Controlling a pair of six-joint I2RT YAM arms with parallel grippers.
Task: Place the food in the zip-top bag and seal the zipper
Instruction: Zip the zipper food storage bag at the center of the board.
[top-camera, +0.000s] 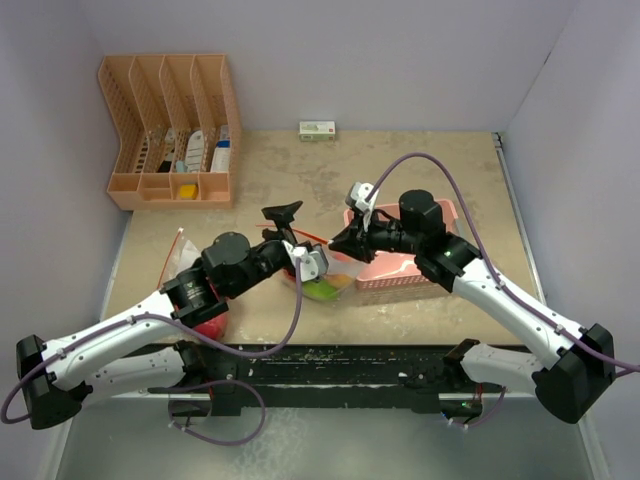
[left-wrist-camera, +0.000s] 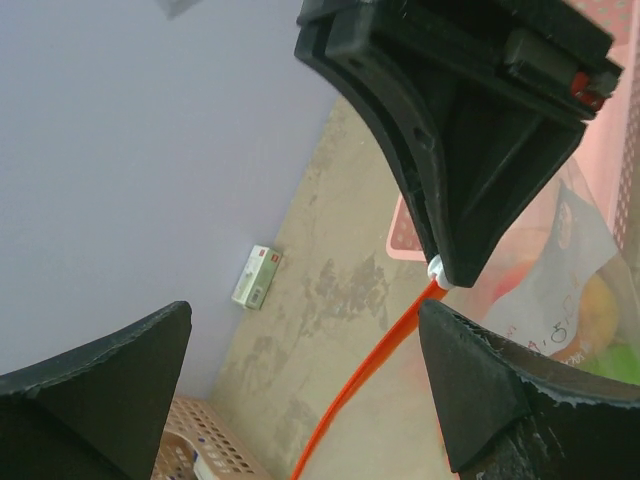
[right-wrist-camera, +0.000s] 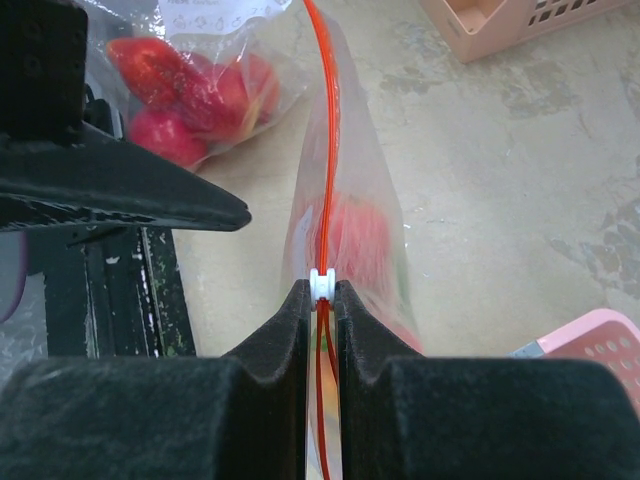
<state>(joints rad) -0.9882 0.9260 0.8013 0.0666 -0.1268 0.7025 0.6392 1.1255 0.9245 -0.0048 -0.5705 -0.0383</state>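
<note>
Both jaws of my right gripper (right-wrist-camera: 320, 290) are pinching the zip-top bag (right-wrist-camera: 375, 190) at its orange zipper (right-wrist-camera: 323, 120), food (right-wrist-camera: 350, 235) hanging below them; my left gripper (left-wrist-camera: 305, 315) is gaping empty.

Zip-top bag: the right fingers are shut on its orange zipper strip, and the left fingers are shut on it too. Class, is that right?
No. The left wrist view shows the left fingers wide open, gripping nothing. The right fingers are shut on the orange zipper strip of the zip-top bag, as stated.
</note>
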